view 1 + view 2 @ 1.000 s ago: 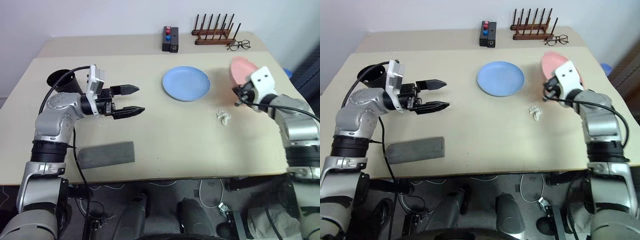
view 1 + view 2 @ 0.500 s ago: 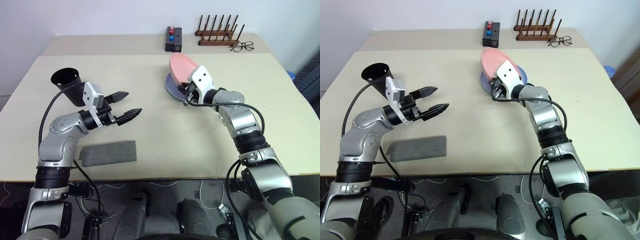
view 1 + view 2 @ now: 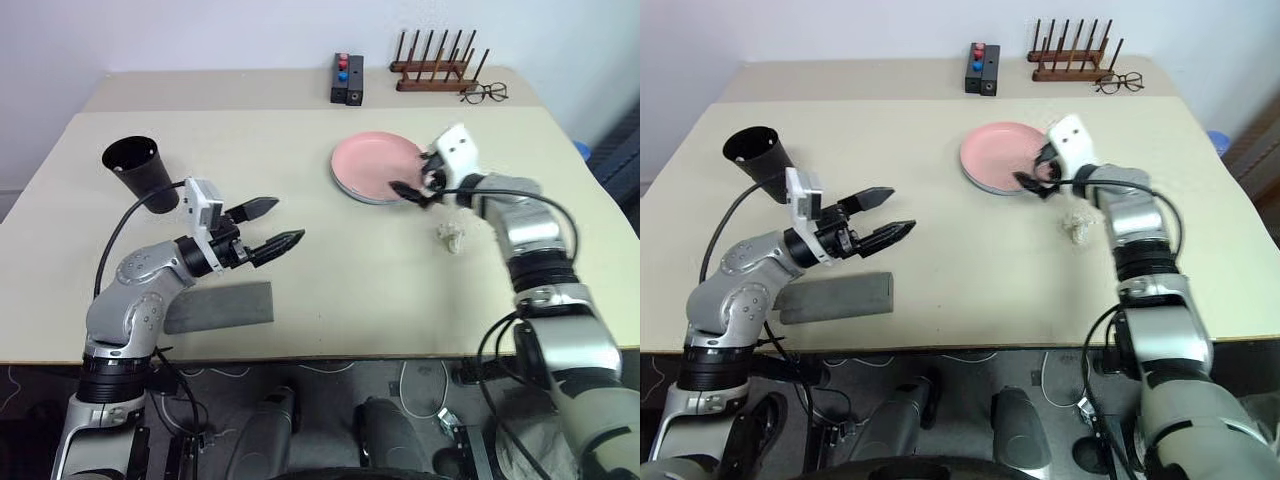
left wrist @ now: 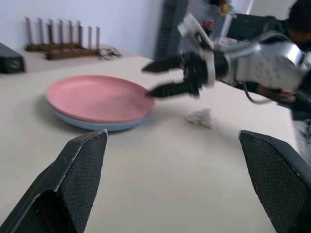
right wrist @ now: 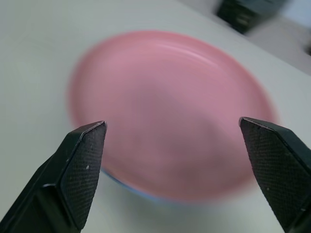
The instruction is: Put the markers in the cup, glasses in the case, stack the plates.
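A: The plates: where are they?

B: Stacked. The salmon pink plate [image 3: 378, 165] lies flat on top of the light blue plate [image 4: 99, 124], of which only a thin rim peeks out underneath, far side of the table [image 3: 330, 290], a bit right of the middle.

A: And the right gripper [image 3: 415, 188]?

B: Just at the pink plate's near right edge, fingers spread apart and holding nothing. In the left wrist view its lower fingertip sits right at the rim; whether it touches I cannot tell. The right wrist view looks between two wide-apart fingers straight onto the pink plate.

A: The left one?

B: The left gripper [image 3: 272, 224] hovers above the table left of centre, pointing toward the plates, fingers parted and empty.

A: The rest of the task's things?

B: The black cup [image 3: 140, 173] stands upright at the far left, its mouth facing up. The grey case [image 3: 222, 306] lies flat and closed near the front edge, partly under the left arm.

A: Anything else on the table?

B: A small crumpled white scrap [image 3: 451, 236] just beside the right forearm, near the plates. At the back: a black box [image 3: 345, 80] with red and blue buttons, a wooden peg rack [image 3: 438, 66], and thin wire-framed spectacles [image 3: 484, 93] (clear lenses) beside the rack.
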Tool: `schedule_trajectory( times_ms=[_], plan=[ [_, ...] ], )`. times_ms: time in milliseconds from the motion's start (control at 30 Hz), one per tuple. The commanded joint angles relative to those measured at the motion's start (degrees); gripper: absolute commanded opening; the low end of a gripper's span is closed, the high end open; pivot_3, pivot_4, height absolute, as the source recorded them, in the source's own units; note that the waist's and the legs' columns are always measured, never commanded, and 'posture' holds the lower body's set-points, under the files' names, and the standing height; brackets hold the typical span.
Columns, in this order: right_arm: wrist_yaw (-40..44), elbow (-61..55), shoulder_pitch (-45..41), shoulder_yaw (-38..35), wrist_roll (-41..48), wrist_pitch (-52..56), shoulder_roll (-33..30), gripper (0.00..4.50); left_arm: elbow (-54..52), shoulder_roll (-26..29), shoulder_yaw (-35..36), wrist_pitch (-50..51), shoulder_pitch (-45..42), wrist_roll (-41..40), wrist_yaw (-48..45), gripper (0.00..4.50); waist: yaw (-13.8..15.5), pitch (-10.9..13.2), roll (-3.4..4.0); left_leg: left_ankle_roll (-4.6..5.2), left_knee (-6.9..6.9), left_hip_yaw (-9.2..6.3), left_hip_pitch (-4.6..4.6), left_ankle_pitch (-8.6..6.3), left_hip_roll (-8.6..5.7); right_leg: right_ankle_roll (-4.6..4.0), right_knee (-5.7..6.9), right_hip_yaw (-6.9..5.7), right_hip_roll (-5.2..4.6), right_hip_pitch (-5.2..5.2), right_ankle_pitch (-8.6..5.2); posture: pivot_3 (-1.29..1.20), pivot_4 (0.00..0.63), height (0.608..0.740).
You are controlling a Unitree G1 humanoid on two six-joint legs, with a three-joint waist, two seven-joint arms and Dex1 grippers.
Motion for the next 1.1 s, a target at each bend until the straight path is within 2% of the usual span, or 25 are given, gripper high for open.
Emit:
schedule_trajectory(
  times_ms=[33,200,367,800,967,1033,1100],
  plan=[
    [2.6,-6.3,4.5,-3.4,2.1,6.1,-5.6,4.46,-1.4,-0.4,-2.2,0.2,-0.6,-0.2,-1.4,4.50,0.5,0.0,0.00,0.00,-0.01,0.00,0.00,0.00,0.01,-0.01,0.00,0.00,0.00,-0.01,0.00,0.00,0.150,0.740],
    [2.1,-14.6,15.0,-7.4,3.9,13.8,-10.4,4.46,0.9,-1.6,-6.1,-3.2,-2.4,4.4,-1.4,4.50,0.4,0.0,0.02,0.01,-0.01,0.04,0.00,-0.01,0.02,-0.02,-0.03,0.02,-0.02,0.00,-0.01,0.00,0.150,0.740],
    [1.4,-24.2,22.5,-11.3,8.8,21.9,-10.0,4.46,3.8,-2.5,-5.9,-5.8,-4.2,5.9,-1.8,4.50,0.1,-0.1,0.11,0.02,-0.01,0.12,0.00,-0.01,0.05,-0.02,-0.02,0.07,-0.04,-0.06,-0.01,0.00,0.150,0.740],
    [1.2,-33.1,27.5,-12.7,15.9,30.2,-9.0,4.46,4.7,-3.5,-6.1,-6.9,-4.4,6.3,-2.1,4.50,0.6,-0.1,0.11,0.06,0.02,0.10,-0.03,-0.04,0.02,-0.02,-0.13,0.00,-0.16,0.01,-0.01,0.00,0.150,0.740],
    [4.3,-35.1,31.0,-8.9,15.2,29.3,-11.4,4.46,5.3,-3.8,-6.3,-7.4,-5.0,6.9,-2.1,4.50,0.6,-0.1,0.11,0.06,0.02,0.09,-0.03,-0.04,0.03,-0.02,-0.13,-0.03,-0.17,0.02,-0.01,0.00,0.150,0.740],
    [5.6,-35.6,33.6,-5.2,11.9,26.5,-13.5,3.95,5.0,-4.0,-6.4,-7.2,-5.0,6.9,-2.0,4.50,0.8,-0.1,0.11,0.07,0.03,0.09,-0.04,-0.05,0.01,-0.01,-0.16,-0.04,-0.16,0.02,-0.01,0.00,0.150,0.740],
    [5.9,-36.1,34.3,-3.7,11.2,25.2,-14.1,3.15,5.0,-3.8,-6.3,-7.2,-5.0,6.9,-2.2,4.50,0.7,-0.1,0.09,0.09,0.05,0.10,-0.02,-0.06,0.00,-0.01,-0.19,-0.06,-0.23,0.08,-0.01,0.00,0.150,0.740]
  ],
)
